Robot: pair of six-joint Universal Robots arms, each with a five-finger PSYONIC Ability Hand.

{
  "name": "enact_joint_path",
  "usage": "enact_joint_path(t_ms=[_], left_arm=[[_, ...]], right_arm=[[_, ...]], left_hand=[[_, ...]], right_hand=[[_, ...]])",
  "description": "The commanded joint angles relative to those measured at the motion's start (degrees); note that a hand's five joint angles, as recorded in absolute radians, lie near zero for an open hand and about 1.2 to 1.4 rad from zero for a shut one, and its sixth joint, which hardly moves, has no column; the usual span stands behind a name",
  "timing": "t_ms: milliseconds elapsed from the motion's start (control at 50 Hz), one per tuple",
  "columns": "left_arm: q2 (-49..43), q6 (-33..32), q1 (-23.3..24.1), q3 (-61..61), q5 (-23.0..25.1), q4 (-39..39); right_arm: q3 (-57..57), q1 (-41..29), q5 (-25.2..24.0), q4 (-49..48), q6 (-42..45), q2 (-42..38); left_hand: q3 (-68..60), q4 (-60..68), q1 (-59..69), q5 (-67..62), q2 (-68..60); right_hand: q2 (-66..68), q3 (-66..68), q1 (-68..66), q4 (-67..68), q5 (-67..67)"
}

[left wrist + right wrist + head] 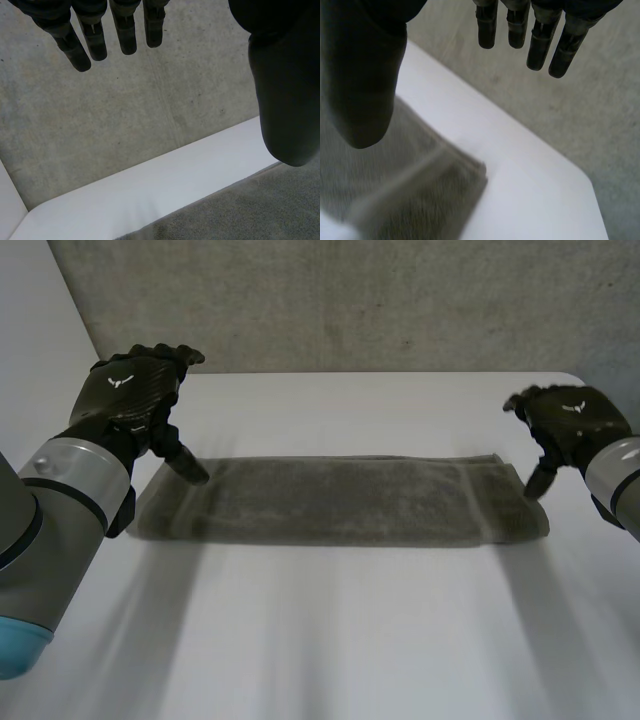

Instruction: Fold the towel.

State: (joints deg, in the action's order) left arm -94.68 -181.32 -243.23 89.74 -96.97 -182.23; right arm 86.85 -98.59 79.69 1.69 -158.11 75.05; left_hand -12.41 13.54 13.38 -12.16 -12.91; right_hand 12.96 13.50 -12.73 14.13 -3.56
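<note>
No word, number or label could be read anywhere. The only sign was a small white emblem (120,381), shaped somewhat like spread wings, printed on the black back of the left hand (132,392). A second white emblem (573,409) of the same shape sat on the back of the right hand (572,422). Neither carried letters that could be made out.

Black left hand (135,390): raised at left side, palm facing down, left fingers (127,35) straight, side by side, left thumb (285,100) well apart from them, pointing down. Left arm (60,510): grey joint, light-blue cap, low at left. Black right hand (572,420): at right side, right fingers (540,47) straight, right thumb (362,85) apart, angled down. Grey right arm (618,478) just behind it.
</note>
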Motion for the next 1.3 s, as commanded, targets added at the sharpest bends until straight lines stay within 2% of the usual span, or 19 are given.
enact_joint_path(t_ms=[20,140,380,480,520,700,720,740,860,920,1000,1040,1080,1120,1180,1220,1240,1280,1300], left_arm=[[-0.5,-0.1,0.0,0.0,0.0,-0.1],[-0.8,-0.1,0.0,0.1,0.0,-0.1],[-0.8,-0.2,-0.1,1.1,0.1,-0.6],[-0.6,-0.2,-0.1,1.3,0.1,-0.7],[-0.5,-0.2,-0.1,1.4,0.1,-0.7],[-0.5,-0.2,-0.1,1.5,0.1,-0.7],[-0.5,-0.2,-0.1,1.5,0.1,-0.7],[-0.5,-0.2,-0.1,1.5,0.1,-0.7],[-0.4,-0.2,-0.1,1.5,0.0,-0.6],[-0.2,-0.2,-0.1,1.6,0.0,-0.6],[0.0,-0.2,-0.4,1.6,0.0,-0.6],[0.1,-0.2,-0.6,1.5,0.0,-0.6],[0.1,-0.2,-0.7,1.5,0.0,-0.6],[0.2,-0.3,-0.8,1.3,0.0,-0.6],[0.2,-0.3,-1.0,1.3,0.0,-0.6],[0.2,-0.3,-1.0,1.3,0.0,-0.6],[0.2,-0.3,-1.0,1.3,0.0,-0.6],[0.2,-0.3,-1.0,1.4,0.0,-0.6],[0.2,-0.3,-1.0,1.4,0.0,-0.6]], right_arm=[[0.9,3.1,-2.9,-0.7,2.9,-8.8],[1.0,5.0,-6.2,-3.3,3.9,-14.2],[-1.2,5.3,-5.9,-7.5,4.4,-19.9],[-2.3,5.4,-5.8,-7.5,4.4,-21.3],[-3.0,5.4,-5.6,-7.5,4.4,-21.9],[-3.7,7.8,-6.0,-7.3,4.5,-22.9],[-3.6,8.3,-6.4,-7.3,4.4,-22.9],[-3.7,8.8,-6.6,-7.2,4.4,-22.9],[-3.9,11.1,-5.7,-7.0,5.4,-22.6],[-3.9,14.8,-5.6,-6.3,6.9,-21.0],[-5.4,20.7,-5.5,-3.8,13.2,-17.0],[-7.2,21.2,-5.5,-2.6,15.0,-16.2],[-9.4,20.3,-5.4,-1.1,15.6,-15.5],[-15.4,14.4,-5.3,1.5,12.3,-14.8],[-18.6,10.7,-5.3,2.5,9.8,-14.8],[-23.6,2.8,-5.3,3.1,6.5,-15.1],[-23.7,2.8,-5.3,3.1,6.5,-15.1],[-27.3,-7.1,-5.4,2.6,6.2,-16.2],[-27.4,-7.1,-5.4,2.6,6.2,-16.3]], left_hand=[[1.5,-2.7,-2.5,11.3,2.0],[1.7,-2.8,-2.7,11.4,2.2],[2.2,-3.3,-3.2,11.9,2.7],[2.2,-3.3,-3.2,11.9,2.7],[2.0,-3.2,-3.0,11.8,2.5],[2.0,-3.2,-3.0,11.8,2.5],[2.0,-3.2,-3.0,11.8,2.5],[2.2,-3.3,-3.2,11.9,2.7],[2.2,-3.3,-3.2,11.9,2.7],[2.2,-3.3,-3.2,11.9,2.7],[2.2,-3.3,-3.2,11.9,2.7],[2.2,-3.3,-3.2,11.9,2.7],[2.0,-3.2,-3.0,11.8,2.5],[2.0,-3.2,-3.0,11.8,2.5],[2.0,-3.2,-3.0,11.8,2.5],[2.0,-3.2,-3.0,11.8,2.5],[2.0,-3.2,-3.0,11.8,2.5],[2.2,-3.3,-3.2,11.9,2.7],[2.2,-3.3,-3.2,11.9,2.7]], right_hand=[[3.7,3.1,-3.9,2.5,-3.1],[11.7,11.2,-12.0,10.6,-11.1],[19.5,19.0,-19.7,18.3,-18.9],[34.1,33.6,-34.4,33.0,-33.5],[50.4,49.8,-50.6,49.2,-49.8],[55.5,55.0,-55.7,54.3,-54.9],[65.0,64.4,-65.2,63.8,-64.4],[67.0,66.5,-67.3,65.9,-66.4],[67.0,66.5,-67.3,65.9,-66.4],[67.0,66.5,-67.3,65.9,-66.4],[67.0,66.5,-67.3,65.9,-66.4],[67.0,66.5,-67.3,65.9,-66.4],[67.0,66.5,-67.3,65.9,-66.4],[67.0,66.5,-67.3,65.9,-66.4],[67.0,66.5,-67.3,65.9,-66.4],[67.0,66.5,-67.3,65.9,-66.4],[67.0,66.5,-67.3,65.9,-66.4],[67.0,66.5,-67.3,65.9,-66.4],[67.0,66.5,-67.3,65.9,-66.4]])
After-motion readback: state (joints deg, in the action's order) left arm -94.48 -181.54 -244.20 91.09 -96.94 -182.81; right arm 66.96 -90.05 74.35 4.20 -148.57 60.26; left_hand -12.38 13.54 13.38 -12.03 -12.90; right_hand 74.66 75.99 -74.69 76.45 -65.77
